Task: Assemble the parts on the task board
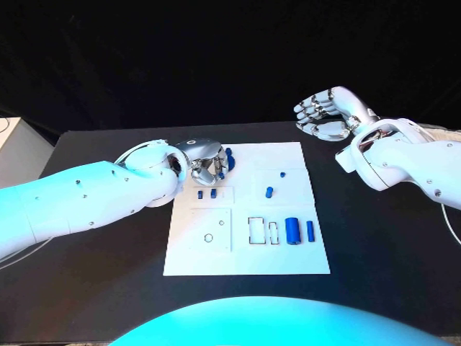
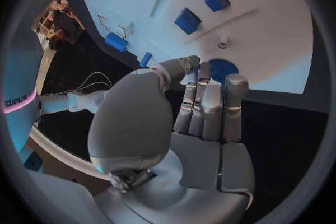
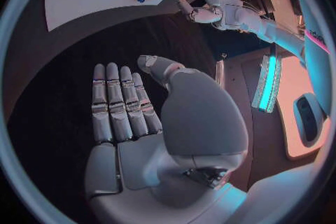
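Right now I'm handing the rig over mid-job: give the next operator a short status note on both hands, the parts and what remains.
Left hand: over the far left corner of the task board, fingers beside a round blue part; whether it grips is unclear.
Right hand: off the board over the black table, open, holding nothing.
Parts: two small blue blocks mid-left, a blue cylinder and a thin blue rod near right.
Done: cannot judge any seating.
Left: loose pieces, and the empty outlined slots.
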### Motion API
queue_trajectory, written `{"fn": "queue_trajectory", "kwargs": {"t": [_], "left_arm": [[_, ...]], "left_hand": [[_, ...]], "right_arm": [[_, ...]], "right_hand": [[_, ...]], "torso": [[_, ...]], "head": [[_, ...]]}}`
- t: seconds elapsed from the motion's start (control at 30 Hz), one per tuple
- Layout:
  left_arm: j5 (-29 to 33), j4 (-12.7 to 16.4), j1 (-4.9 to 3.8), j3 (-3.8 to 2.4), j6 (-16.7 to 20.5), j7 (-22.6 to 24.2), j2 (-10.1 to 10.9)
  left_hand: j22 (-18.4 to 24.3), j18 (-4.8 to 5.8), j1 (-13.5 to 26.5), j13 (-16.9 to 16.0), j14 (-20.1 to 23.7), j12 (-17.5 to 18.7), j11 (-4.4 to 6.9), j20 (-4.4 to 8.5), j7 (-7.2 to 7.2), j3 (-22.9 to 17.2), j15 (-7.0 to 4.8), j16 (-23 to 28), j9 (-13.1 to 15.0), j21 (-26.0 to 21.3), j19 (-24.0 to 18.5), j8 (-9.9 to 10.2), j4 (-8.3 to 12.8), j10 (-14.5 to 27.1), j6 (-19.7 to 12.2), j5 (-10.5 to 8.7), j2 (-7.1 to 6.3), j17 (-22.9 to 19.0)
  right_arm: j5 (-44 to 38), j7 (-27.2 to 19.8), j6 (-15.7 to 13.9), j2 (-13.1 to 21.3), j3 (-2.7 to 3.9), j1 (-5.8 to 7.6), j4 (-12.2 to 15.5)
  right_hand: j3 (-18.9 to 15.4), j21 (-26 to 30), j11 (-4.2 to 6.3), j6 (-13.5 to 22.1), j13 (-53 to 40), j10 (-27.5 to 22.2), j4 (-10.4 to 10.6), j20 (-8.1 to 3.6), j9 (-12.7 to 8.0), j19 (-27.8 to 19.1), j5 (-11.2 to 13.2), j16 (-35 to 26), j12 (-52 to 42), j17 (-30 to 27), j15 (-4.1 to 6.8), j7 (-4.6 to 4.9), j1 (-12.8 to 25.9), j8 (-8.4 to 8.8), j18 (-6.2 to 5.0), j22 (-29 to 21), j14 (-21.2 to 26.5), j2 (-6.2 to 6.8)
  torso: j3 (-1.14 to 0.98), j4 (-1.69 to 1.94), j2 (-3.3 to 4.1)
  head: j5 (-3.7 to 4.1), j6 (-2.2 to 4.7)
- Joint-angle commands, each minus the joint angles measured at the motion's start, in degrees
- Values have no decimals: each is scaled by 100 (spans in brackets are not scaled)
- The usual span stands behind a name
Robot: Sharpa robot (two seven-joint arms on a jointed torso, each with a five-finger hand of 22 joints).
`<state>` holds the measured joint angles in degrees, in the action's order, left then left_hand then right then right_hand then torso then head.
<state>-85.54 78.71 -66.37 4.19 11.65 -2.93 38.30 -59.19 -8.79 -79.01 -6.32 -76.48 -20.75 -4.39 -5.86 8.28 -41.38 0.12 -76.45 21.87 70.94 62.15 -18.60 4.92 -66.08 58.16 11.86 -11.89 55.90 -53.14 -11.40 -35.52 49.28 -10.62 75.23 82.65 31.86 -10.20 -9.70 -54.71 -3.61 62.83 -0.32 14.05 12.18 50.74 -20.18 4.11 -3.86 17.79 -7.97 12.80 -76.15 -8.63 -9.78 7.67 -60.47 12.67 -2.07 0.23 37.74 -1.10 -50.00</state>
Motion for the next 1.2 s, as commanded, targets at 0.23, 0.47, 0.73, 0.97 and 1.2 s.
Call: {"fn": "queue_trajectory", "kwargs": {"t": [0.23, 0.47, 0.73, 0.97, 1.2], "left_arm": [[23, 128, -10, -50, -268, -162, 225], [-10, 29, -9, -53, -328, -238, 263], [-19, 9, -8, -54, -401, -279, 272], [-17, -32, -8, -54, -439, -296, 239], [-8, -27, -7, -53, -474, -284, 215]], "left_hand": [[4, 69, 98, -16, -45, 98, 21, -14, -12, 35, 6, -26, 32, 18, 36, 33, -15, -110, 63, -12, -25, -3], [-3, 71, 114, -21, -51, 115, 24, -13, -16, 46, 4, -31, 36, 20, 44, 36, -22, -122, 71, -15, -28, 10], [15, 68, 133, -25, -48, 147, 26, -12, -19, 63, 3, -27, 38, 3, 30, 49, -28, -127, 69, -25, -42, -1], [15, 68, 133, -25, -48, 147, 26, -12, -19, 63, 3, -27, 38, 3, 30, 49, -28, -127, 69, -25, -42, -1], [17, 68, 138, -27, -48, 159, 27, -11, -21, 66, 3, -28, 40, 0, 30, 52, -34, -131, 71, -26, -36, 1]], "right_arm": [[-2, -69, 63, 14, 1, 1, 7], [-1, -71, 63, 13, 1, 1, 3], [-1, -72, 63, 12, 1, 1, -2], [0, -74, 65, 5, 1, 1, -4], [1, -75, 66, 4, 1, 1, -7]], "right_hand": [[-2, 36, -8, 26, 1, -41, 50, 41, 8, -8, -25, -26, 4, -15, 4, 10, 41, 32, -74, -14, 48, 9], [-3, 42, -7, 26, 1, -41, 51, 42, 10, -6, -26, -26, 4, -18, 4, 10, 42, 33, -75, -20, 49, 10], [-3, 42, -7, 26, 1, -41, 51, 42, 10, -6, -26, -26, 4, -18, 4, 10, 42, 33, -75, -20, 49, 10], [-2, 50, -6, 26, 1, -41, 53, 43, 11, -3, -27, -25, 4, -23, 4, 8, 41, 33, -75, -27, 51, 11], [-2, 50, -6, 26, 1, -41, 53, 43, 11, -3, -27, -25, 4, -23, 4, 8, 41, 33, -75, -27, 51, 11]], "torso": [[0, -6, 4], [4, -5, 4], [6, -8, 8], [3, -11, 7], [2, -9, 6]], "head": [[-13, 0], [-35, 0], [-43, 0], [-49, 0], [-52, 0]]}}
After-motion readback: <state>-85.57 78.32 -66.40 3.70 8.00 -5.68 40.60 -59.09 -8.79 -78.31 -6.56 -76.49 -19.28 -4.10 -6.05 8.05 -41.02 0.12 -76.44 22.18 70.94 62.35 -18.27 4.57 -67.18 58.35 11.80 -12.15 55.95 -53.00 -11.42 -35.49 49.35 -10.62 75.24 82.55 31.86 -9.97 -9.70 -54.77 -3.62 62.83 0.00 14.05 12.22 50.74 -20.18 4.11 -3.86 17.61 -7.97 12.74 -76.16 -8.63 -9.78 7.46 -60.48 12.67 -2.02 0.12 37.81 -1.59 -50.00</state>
